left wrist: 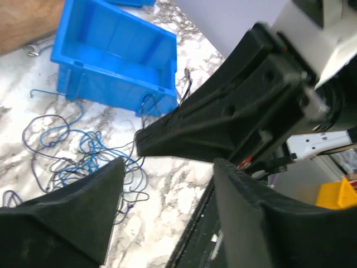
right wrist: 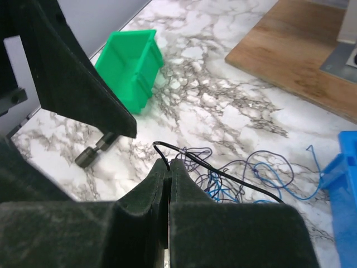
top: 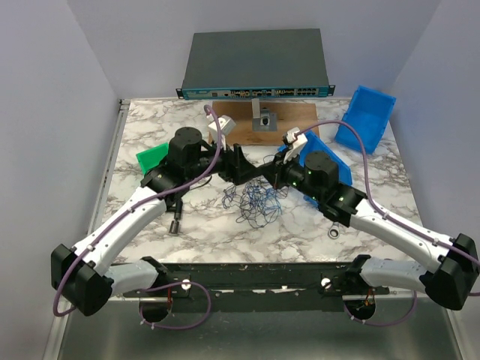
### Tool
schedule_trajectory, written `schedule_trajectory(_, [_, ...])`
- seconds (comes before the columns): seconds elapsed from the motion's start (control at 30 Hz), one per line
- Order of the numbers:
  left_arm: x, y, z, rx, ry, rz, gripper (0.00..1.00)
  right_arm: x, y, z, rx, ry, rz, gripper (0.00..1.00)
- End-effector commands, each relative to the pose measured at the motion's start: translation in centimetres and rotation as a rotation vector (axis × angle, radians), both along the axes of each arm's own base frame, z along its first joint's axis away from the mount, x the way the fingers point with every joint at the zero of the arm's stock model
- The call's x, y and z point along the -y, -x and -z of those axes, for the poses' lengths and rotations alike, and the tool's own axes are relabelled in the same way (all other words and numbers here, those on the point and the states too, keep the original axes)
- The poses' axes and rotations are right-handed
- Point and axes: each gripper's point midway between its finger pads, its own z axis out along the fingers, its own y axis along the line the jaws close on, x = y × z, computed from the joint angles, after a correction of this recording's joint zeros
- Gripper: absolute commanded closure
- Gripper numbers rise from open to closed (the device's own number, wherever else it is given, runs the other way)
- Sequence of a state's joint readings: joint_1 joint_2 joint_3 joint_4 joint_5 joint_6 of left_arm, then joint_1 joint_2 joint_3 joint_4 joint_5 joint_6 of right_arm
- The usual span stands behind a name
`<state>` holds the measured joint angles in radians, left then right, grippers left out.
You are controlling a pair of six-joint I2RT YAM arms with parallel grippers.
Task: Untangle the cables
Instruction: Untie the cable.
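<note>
Writing: the network switch (top: pixel 255 56) at 12 o'clock has a teal front strip with a row of ports. Any print on it is too small to read.
Surface: white marble-pattern table top (top: pixel 390 202) with grey veins. A metal rail (top: pixel 112 165) runs along its 9 o'clock edge.
Room: plain pale walls (top: pixel 45 112) close the table in at 9, 12 and 3 o'clock.
Back edge: a wooden board (top: pixel 292 120) lies flat just in front of the switch, with a small grey block (top: pixel 265 120) on it.
Bins: a blue bin (top: pixel 367 116) sits tilted at 2 o'clock. A second blue bin (left wrist: pixel 111 50) sits nearer the centre, beside the right arm. A green bin (right wrist: pixel 131 67) is at 9 o'clock.
Tangle: the cables (top: pixel 255 202) are thin blue and dark loops lying loose on the marble, just toward 6 o'clock from the table centre and below both grippers.
Left arm: the left gripper (left wrist: pixel 170 163) is released, fingers spread with nothing between them. It points toward 3 o'clock, just beside the other gripper.
Right arm: the right gripper (right wrist: pixel 169 164) is clenched, its pads pressed together on one thin black strand of the cables, which arcs out from the tips.
Small parts: a dark metal piece (top: pixel 175 223) lies at 8 o'clock from the tangle and a metal ring (top: pixel 334 232) at 4 o'clock.
Arm wiring: thick purple leads (top: pixel 217 142) run along both arms.
</note>
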<state>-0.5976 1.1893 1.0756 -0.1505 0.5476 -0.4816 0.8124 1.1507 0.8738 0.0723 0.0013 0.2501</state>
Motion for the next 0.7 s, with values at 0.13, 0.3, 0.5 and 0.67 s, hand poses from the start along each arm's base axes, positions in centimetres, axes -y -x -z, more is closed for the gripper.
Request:
schedule_trajectory(0.13, [-2.6,-0.7,2.0,0.075,-0.007,-0.135,0.16,2.0,-1.5,-5.1,0.050,-0.059,0.146,0.99])
schedule_trajectory(0.3, [-2.5,-1.1,5.5,0.057,-0.048,-0.136,0.17,2.2,-1.3,-7.2,0.049,-0.079,0.150,0.99])
schedule_trajectory(0.5, [-0.6,-1.8,9.3,0.024,-0.072,-0.129,0.19,2.1,-1.2,-9.0,0.050,-0.109,0.151,0.99])
schedule_trajectory(0.67, [2.1,-2.5,12.2,-0.017,-0.099,-0.074,0.27,2.1,-1.2,-10.2,0.047,-0.132,0.158,0.99])
